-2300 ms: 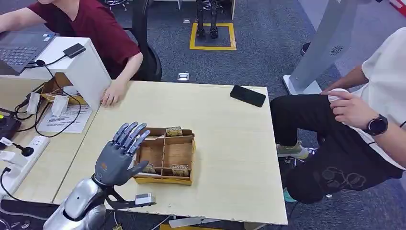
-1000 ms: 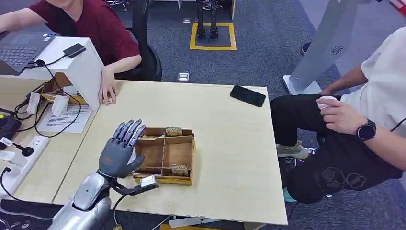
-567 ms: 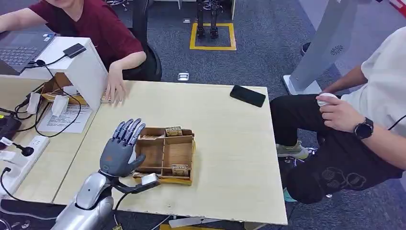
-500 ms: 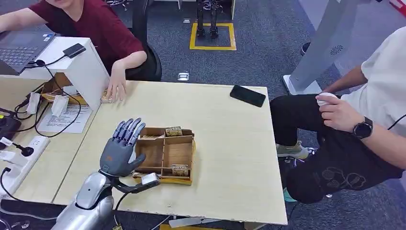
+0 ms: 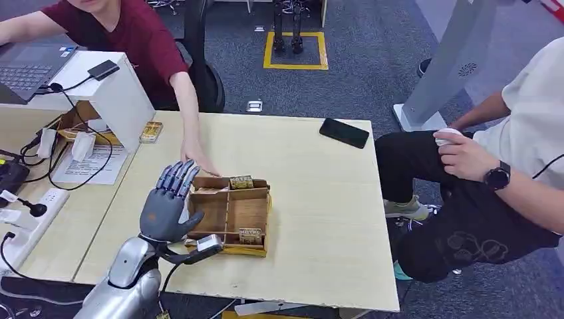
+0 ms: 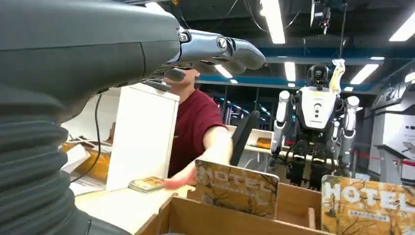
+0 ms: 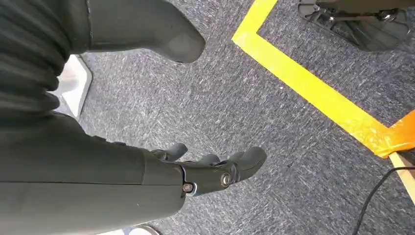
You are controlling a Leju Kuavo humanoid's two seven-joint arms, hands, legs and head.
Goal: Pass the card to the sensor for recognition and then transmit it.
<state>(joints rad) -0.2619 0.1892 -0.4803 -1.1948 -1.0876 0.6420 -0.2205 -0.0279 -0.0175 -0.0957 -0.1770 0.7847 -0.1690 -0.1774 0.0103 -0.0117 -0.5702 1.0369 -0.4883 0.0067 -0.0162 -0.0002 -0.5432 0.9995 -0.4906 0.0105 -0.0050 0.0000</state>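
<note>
Head view: nearest the robot, the left hand (image 5: 164, 211) rises from its silver arm at the near left of the wooden box (image 5: 230, 249), fingers straight and slightly apart, thumb out toward the box's left wall, holding nothing; whether it touches the wall cannot be told. The box sits on the pale table (image 5: 319, 199) and is split into compartments, with 1 card (image 5: 250, 235) standing at the near wall, another card at the far wall (image 5: 241, 181), and a flatter one at the far left corner (image 5: 207, 190). In the left wrist view the upright cards read "HOTEL" (image 6: 237, 187) on a yellow-brown print, with the left hand's fingers stretched out above them. Just beyond the box, a person in a dark red shirt reaches an arm across the table, the person's hand (image 5: 199, 161) resting close to the box's far left corner and the robot's fingertips. Farther left, a small stack of cards (image 5: 151, 131) lies beside a white stand (image 5: 110, 93) carrying a small black device (image 5: 103, 69). A black phone (image 5: 343, 132) lies at the table's far edge. In the right wrist view the right hand (image 7: 205, 174) hangs over grey carpet, fingers loosely extended, empty.
</note>
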